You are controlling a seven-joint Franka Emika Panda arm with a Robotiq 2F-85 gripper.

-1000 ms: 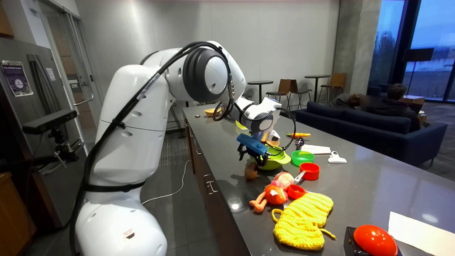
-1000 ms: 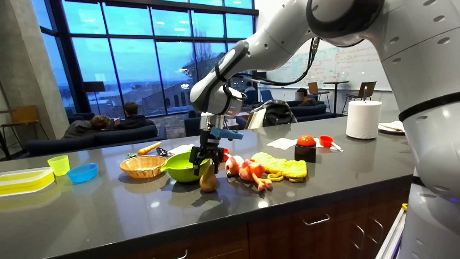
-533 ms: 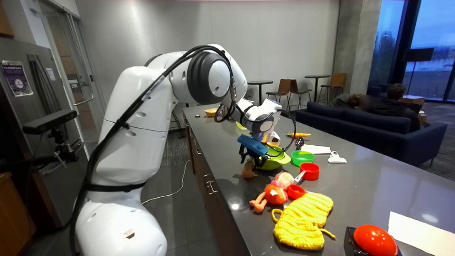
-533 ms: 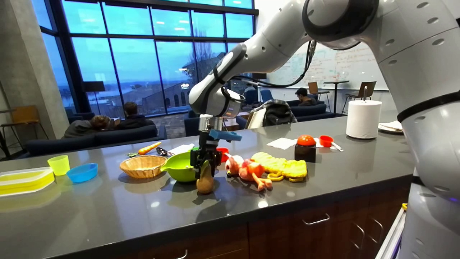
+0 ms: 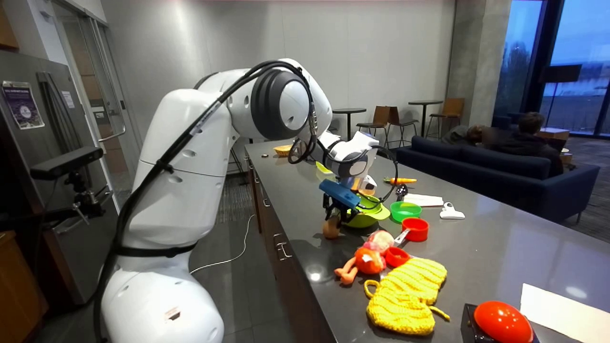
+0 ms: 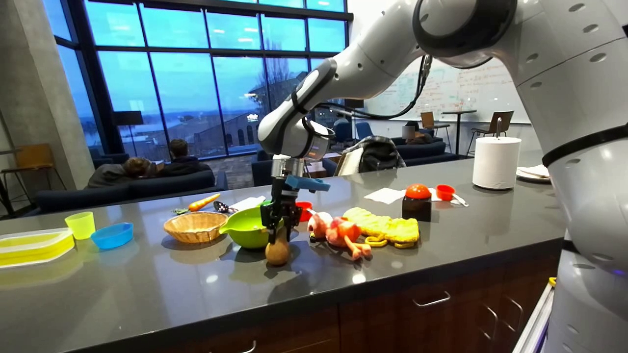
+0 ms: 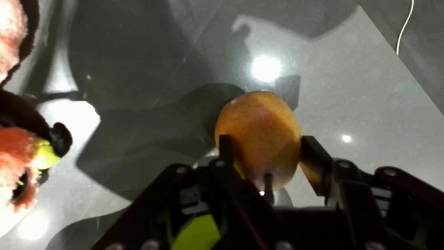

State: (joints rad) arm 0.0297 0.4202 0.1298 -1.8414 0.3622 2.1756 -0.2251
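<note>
"Brown pear on the counter — does the gripper have it?"

"Hard to be sure. Its jaws are partway apart, one finger on each side of the pear's upper part, but I can't tell whether both pads press on it."

"How far along is it, then?"

"Getting down and astride the pear looks done, I'd say. A firm hold isn't proven, and the pear stands upright on the counter, not lifted."

"What crowds it?"

"Mostly the green bowl, just beside — the gripper overlaps it in both exterior views, so the gap is hard to read. A plush toy lies near too, with a yellow knitted piece next to it. Beyond the bowl sits a wicker basket."
</note>
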